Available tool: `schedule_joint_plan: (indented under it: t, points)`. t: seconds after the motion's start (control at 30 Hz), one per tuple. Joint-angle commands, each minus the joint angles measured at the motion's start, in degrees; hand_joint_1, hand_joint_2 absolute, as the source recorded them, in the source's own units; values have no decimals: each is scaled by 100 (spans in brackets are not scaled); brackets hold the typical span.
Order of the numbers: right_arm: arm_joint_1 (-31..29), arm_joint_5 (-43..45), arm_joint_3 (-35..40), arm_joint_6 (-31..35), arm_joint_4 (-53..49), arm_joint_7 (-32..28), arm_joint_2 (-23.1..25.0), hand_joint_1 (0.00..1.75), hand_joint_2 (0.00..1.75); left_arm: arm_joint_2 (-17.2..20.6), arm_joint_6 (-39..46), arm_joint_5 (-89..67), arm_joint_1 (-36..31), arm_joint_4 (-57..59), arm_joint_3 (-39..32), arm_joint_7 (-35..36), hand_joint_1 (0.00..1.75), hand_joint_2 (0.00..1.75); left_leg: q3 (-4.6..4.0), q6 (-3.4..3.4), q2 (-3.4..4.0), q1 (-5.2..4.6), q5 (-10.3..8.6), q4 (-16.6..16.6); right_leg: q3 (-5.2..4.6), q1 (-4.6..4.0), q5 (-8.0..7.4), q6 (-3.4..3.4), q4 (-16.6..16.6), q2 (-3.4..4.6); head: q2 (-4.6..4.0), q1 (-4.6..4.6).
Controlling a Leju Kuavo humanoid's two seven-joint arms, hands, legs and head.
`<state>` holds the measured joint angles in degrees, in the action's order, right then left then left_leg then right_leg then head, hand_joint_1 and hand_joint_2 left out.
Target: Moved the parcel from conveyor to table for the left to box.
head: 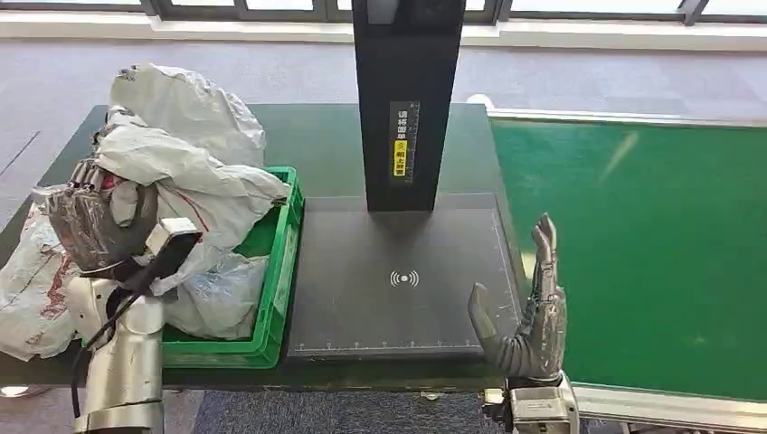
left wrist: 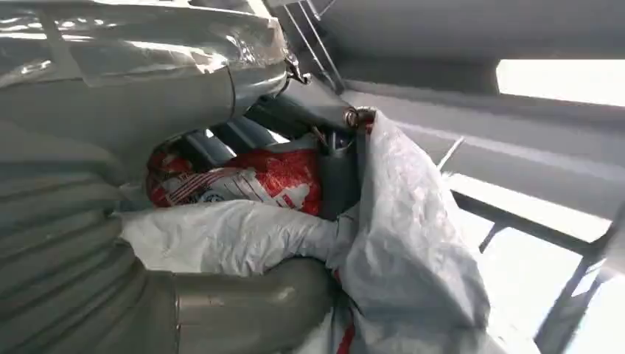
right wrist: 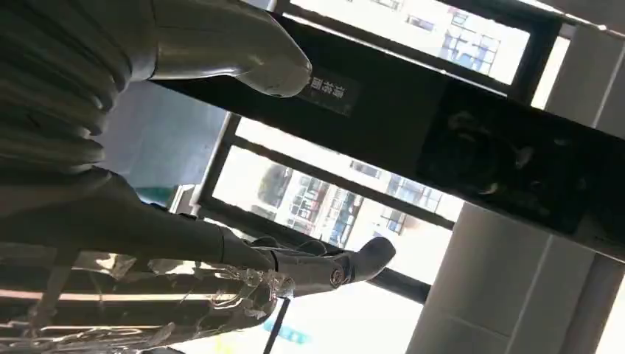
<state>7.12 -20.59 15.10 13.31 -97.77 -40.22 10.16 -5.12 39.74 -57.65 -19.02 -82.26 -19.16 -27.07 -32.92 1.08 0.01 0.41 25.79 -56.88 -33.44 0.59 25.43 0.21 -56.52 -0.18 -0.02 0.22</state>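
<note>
A crumpled white plastic parcel with red print hangs over the green crate at the table's left side. My left hand grips the parcel's near end; in the left wrist view the white wrap and a red printed patch lie between my thumb and fingers. My right hand stands upright at the front right corner of the dark scanner pad, fingers straight and apart, holding nothing. In the right wrist view the right hand's fingers are extended.
A black post rises from the back of the pad. The green conveyor belt runs along the right. Another white bag lies at the table's left edge, and a further bag lies in the crate.
</note>
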Motion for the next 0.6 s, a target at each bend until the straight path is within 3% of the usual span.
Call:
schedule_joint_plan:
  t: [0.03,0.13,0.3,0.33,0.37,0.6]
  points:
    - [59,48,124,-62,190,22,-284,0,175,537,-174,-1234,-995,3251,-312,1269,175,175,19,-3,-19,-1,-6,14,24,2,1,0,13,-18,0,0]
    - [-23,128,222,-70,325,22,-384,0,175,712,-482,-1641,-1152,4174,-207,1848,175,175,16,-2,-13,-1,-4,9,19,6,1,-1,9,-13,-2,2]
    - [-146,120,168,-52,404,22,-394,0,175,772,-693,-1693,-1385,4969,-134,1877,175,175,16,-1,-6,-1,-4,9,18,5,-5,-1,10,-3,-2,2]
    - [-87,103,144,-43,348,22,-382,0,175,726,-598,-1663,-1398,4917,-125,1835,30,175,18,-2,-9,0,-7,13,21,4,-8,-3,14,-6,-2,2]
    - [-29,89,126,-35,296,22,-368,0,175,665,-571,-1548,-1380,4796,-146,1755,0,0,29,-2,-9,-8,-6,20,30,13,-4,-2,12,-8,0,0]
    - [70,107,143,15,226,22,-380,0,175,551,-612,-1133,-1102,3855,-168,1628,0,0,39,-4,13,1,0,16,33,0,-9,-1,20,16,-2,0]
